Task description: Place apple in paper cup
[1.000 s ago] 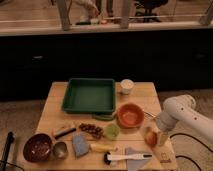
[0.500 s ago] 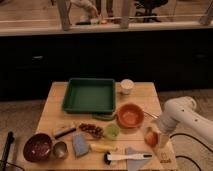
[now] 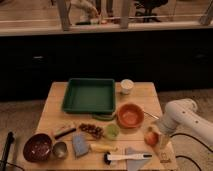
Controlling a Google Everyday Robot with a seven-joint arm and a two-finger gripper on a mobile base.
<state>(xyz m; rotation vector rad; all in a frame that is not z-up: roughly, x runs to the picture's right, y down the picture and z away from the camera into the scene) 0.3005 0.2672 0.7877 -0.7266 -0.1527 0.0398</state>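
Observation:
The apple (image 3: 151, 137), small and red-orange, lies on the wooden table (image 3: 55, 112) near its front right corner. My gripper (image 3: 159, 136) is at the end of the white arm (image 3: 182, 117), low over the table and right against the apple's right side. The paper cup (image 3: 127, 86), small and white, stands upright at the back of the table, right of the green tray and well away from the apple.
A green tray (image 3: 90, 95) sits at the back middle, with an orange bowl (image 3: 130, 115) between cup and apple. Along the front are a small green cup (image 3: 112, 131), metal cup (image 3: 60, 149), dark red bowl (image 3: 37, 147), blue sponge (image 3: 80, 145) and white brush (image 3: 127, 157).
The arm has shifted slightly at the table's right side, staying beside the apple. The apple and the cup have not moved.

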